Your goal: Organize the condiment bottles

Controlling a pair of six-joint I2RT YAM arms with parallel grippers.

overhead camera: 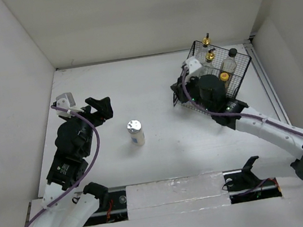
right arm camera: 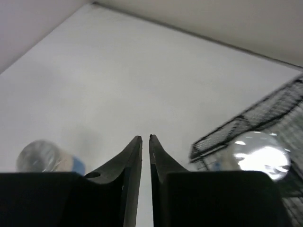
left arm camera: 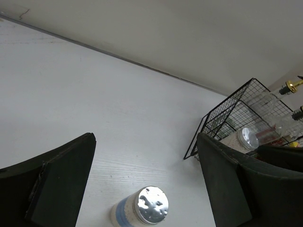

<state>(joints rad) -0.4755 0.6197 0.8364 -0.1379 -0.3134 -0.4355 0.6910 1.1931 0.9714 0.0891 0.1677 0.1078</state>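
Hanging empty, the left gripper (left arm camera: 146, 137) gapes wide open, a silver-lidded jar (left arm camera: 150, 204) standing free near it; the right gripper (right arm camera: 145, 142) is pinched closed on nothing, a second jar (right arm camera: 259, 156) in the wire basket (right arm camera: 246, 118) at its right.

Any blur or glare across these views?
Right wrist: soft throughout, lid of the basketed jar blown out by glare, black wire basket smeared. Left wrist: sharp; the table jar shows speckled lid highlights. Top external: crisp, even light, faint shadows.
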